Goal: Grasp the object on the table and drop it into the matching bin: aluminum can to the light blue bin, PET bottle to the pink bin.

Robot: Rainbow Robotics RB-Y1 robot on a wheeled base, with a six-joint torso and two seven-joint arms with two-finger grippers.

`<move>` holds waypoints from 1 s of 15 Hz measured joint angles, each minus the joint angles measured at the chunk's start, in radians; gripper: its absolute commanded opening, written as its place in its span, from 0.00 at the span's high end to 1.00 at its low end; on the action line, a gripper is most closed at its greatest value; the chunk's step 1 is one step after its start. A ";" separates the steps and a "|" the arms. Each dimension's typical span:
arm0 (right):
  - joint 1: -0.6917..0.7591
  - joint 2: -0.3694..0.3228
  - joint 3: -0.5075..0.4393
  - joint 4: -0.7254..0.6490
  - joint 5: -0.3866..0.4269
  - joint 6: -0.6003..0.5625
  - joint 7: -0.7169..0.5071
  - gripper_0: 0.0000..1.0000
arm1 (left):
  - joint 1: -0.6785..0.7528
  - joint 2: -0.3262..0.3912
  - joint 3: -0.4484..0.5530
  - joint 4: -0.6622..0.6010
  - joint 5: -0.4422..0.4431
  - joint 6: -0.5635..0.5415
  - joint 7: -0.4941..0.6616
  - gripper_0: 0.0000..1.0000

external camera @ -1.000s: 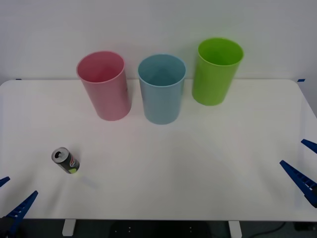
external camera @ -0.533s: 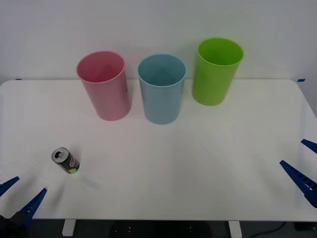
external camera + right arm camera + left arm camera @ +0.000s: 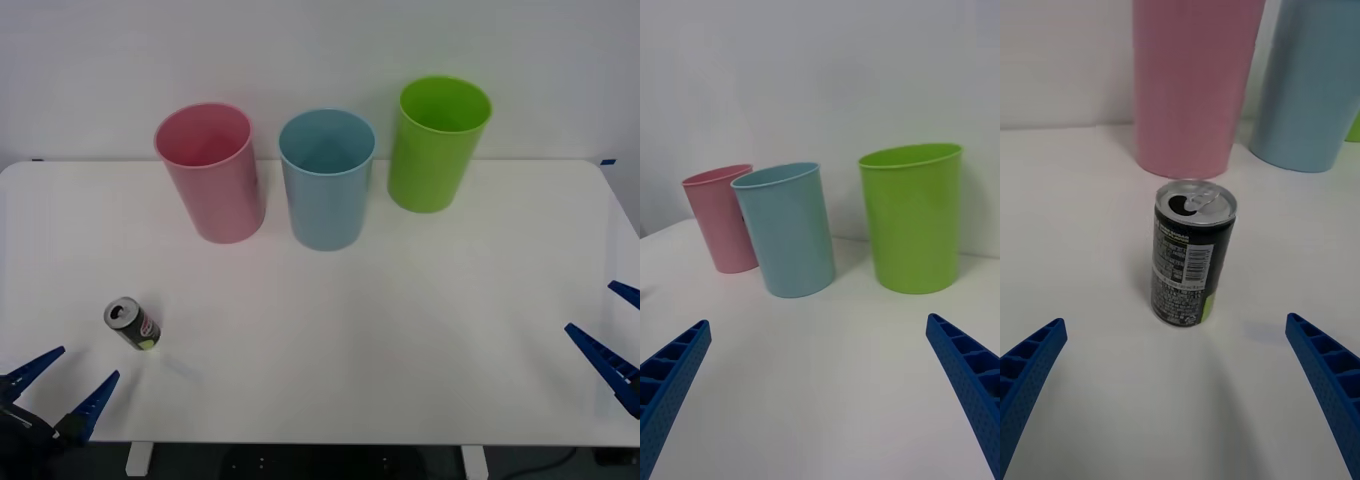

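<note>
Can (image 3: pixel 132 324) upright (apparently) before spread left gripper (image 3: pixel 60 383).

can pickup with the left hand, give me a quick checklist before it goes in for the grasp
1. Left hand open: ok, its fingers are spread wide at the table's near-left edge.
2. Can lined up with it: ok, in the left wrist view the can stands upright, centred between the fingers and apart from them.
3. Can free of neighbours: ok, bare table lies around it, and the pink bin stands well behind.
4. Target bin ready: ok, the light blue bin is upright with its mouth open, between the pink bin and the lime green bin.
5. Right hand out of the way: ok, open at the table's right edge.
6. Can weight, empty or full: cannot tell.
</note>
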 measured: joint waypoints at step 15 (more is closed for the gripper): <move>0.000 0.000 0.000 0.000 0.000 0.000 0.000 0.00 | -0.178 -0.081 -0.028 0.126 -0.073 0.074 -0.073 0.00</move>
